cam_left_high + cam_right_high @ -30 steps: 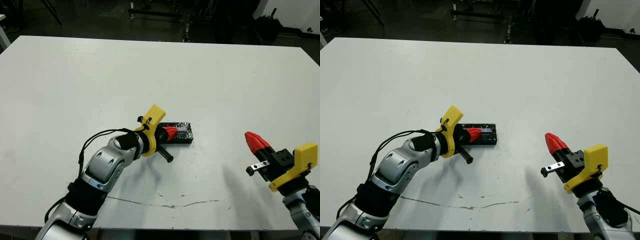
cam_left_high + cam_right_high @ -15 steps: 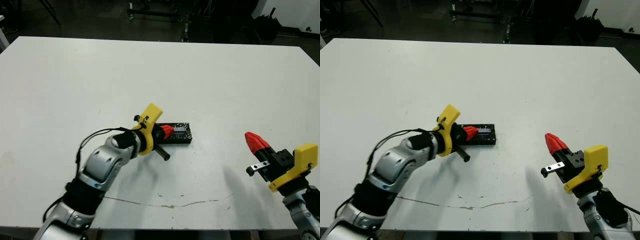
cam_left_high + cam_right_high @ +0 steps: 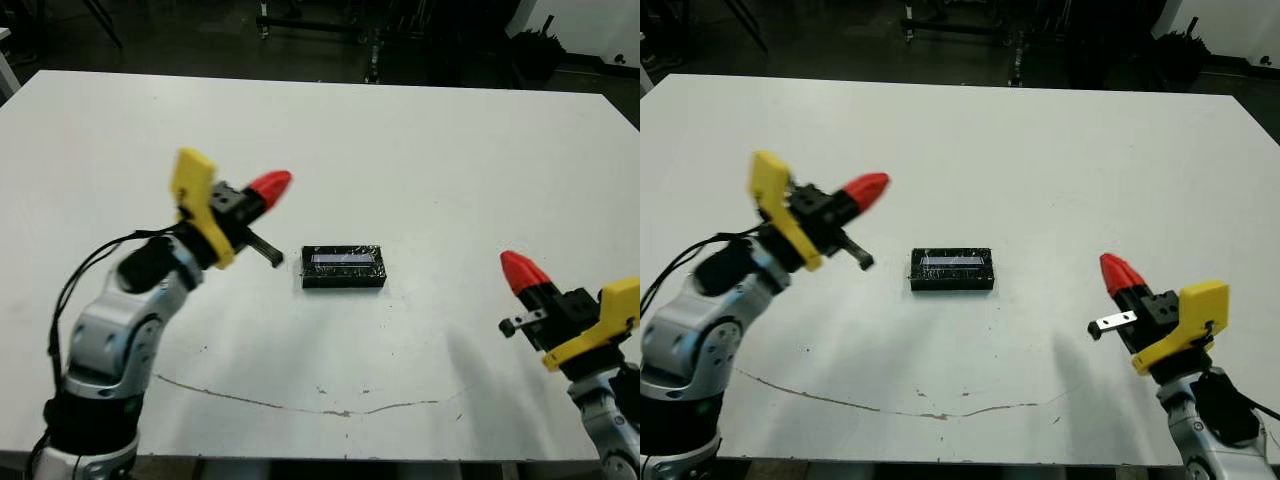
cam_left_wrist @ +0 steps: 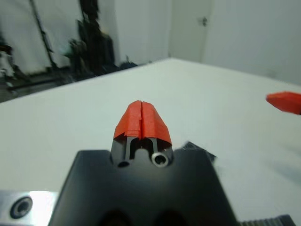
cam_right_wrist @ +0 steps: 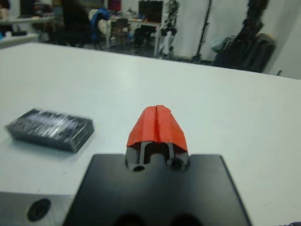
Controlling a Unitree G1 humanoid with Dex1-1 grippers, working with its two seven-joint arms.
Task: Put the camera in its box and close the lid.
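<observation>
The lid is a flat black rectangular slab with a glossy, wrinkled top that catches the light in a pale streak along its middle (silvery flecks show near its edges). It lies flat near the middle of the white table, covering the black box beneath it, so the camera cannot be seen. Its long axis runs left to right across the table, with its short ends facing the two arms.

The left gripper is raised above the table, up and to the left of the lid and apart from it, red fingertips pressed together on nothing. The right gripper hovers well off to the lid's right, its tips likewise closed and empty.
</observation>
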